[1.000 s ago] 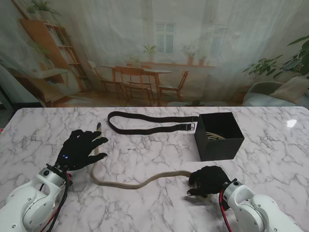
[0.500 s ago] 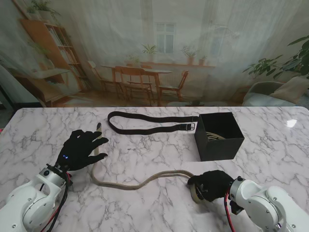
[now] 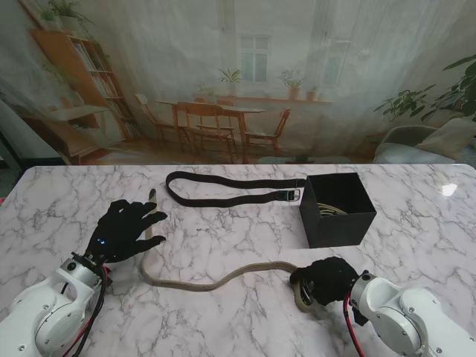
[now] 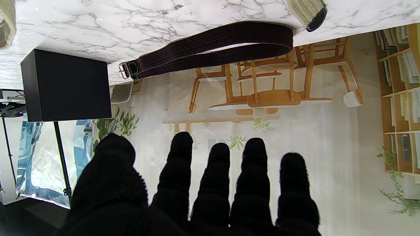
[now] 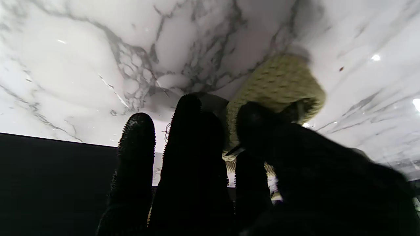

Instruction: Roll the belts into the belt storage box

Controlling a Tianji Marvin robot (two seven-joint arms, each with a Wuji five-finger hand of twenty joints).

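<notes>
Your tan belt [image 3: 216, 280] runs roughly nine-to-three across the near table [image 3: 223, 327], its far tip at about eleven o'clock beside your left hand [image 3: 123, 229], its other end curled at five o'clock. Your right hand [image 3: 327, 280] is half open around that curl. The left hand holds nothing, fingers spread. The black belt [image 3: 230, 189] lies folded, long axis nine-to-three, at twelve o'clock. The belt storage box [image 3: 336, 210] at two o'clock already holds a pale coil.
</notes>
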